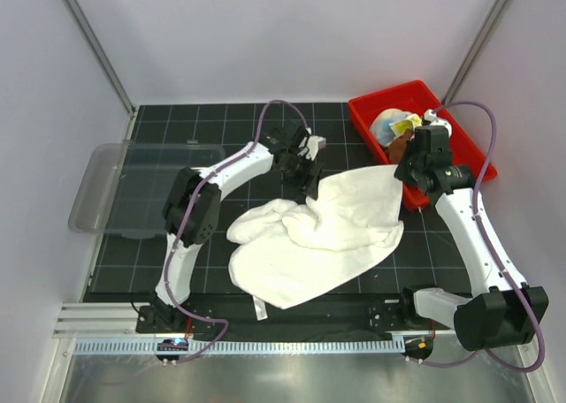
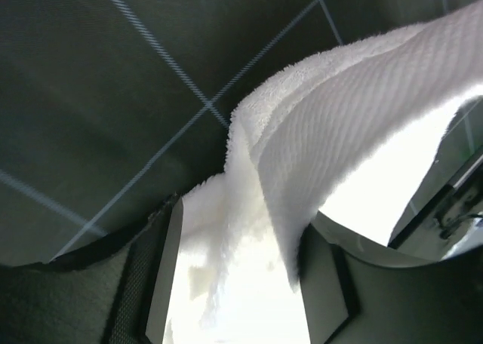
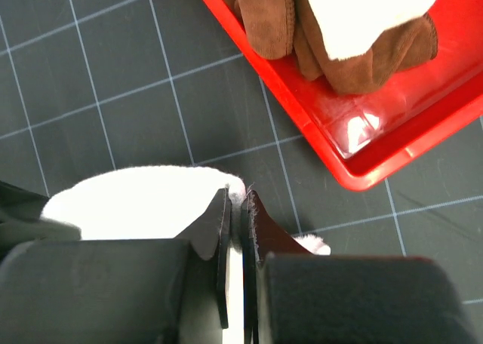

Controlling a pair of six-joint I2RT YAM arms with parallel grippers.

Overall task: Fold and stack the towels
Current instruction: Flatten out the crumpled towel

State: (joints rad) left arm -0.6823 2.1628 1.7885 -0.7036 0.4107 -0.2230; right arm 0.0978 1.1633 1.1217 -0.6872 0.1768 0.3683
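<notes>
Top external: white towel [image 1: 318, 235] lies rumpled on the mat [image 1: 177, 129], just beside the red bin [image 1: 363, 120]. My left claw [image 1: 311, 187] is open; my right claw [image 1: 400, 175] pinches a far corner. Best move, I reckon: pull the corners apart, taut, before folding. Near half is bunched, edges untraceable. Other towels [image 1: 398, 125] in the bin are partly hidden.

A black mat [image 1: 221, 125] with a pale grid covers the table. A red plastic tray [image 1: 393, 92] sits angled at its far right corner. A clear plastic bin [image 1: 106, 191] overhangs the mat's left edge. A metal rail [image 1: 292, 345] runs along the near side.
</notes>
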